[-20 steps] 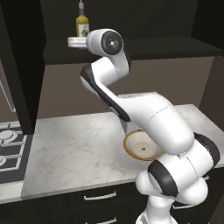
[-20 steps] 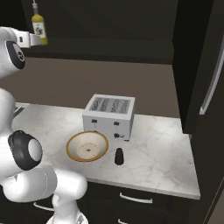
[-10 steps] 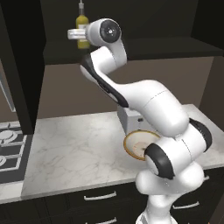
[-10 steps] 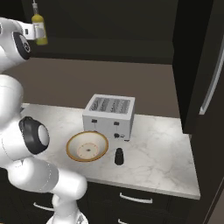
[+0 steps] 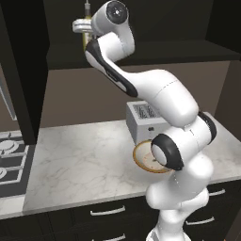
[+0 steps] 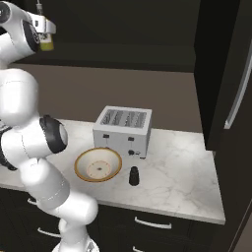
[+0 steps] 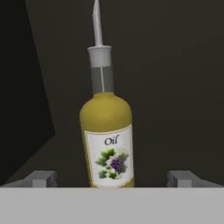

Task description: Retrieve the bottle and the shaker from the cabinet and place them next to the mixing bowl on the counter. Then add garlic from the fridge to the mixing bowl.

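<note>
**Claw lined up on the oil bottle, not gripped yet**

Left base view: arm has swung up and left vs. a sec ago, wrist now at the cabinet shelf [image 5: 141, 49] near its left end. Gripper [image 5: 83, 29] sits right at the bottle [image 5: 87, 14]; only the spout and a bit of yellow show past the hand. Bowl [image 5: 141, 157] on the counter [image 5: 80, 160] toward the front edge, partly behind the arm, toaster [image 5: 141, 120] just behind it by the back wall.

Right base view: hand up at top left, bottle [image 6: 45, 42] poking out beside it, more covered by the hand than before. Shaker [image 6: 133, 176] stands on the counter [image 6: 182, 177] just beside the bowl [image 6: 97, 165], near the front edge, so that item looks already placed.

Hand view: bottle [image 7: 107, 135] upright, dead centre, close. Fingertips [image 7: 43, 178] stand wide either side of it, clear gaps both sides, so claw is open and holds nothing.

Meaning: approach prob. nearly done; next is a bit more reach, then close on the body. Garlic and fridge step not started afaict.
</note>
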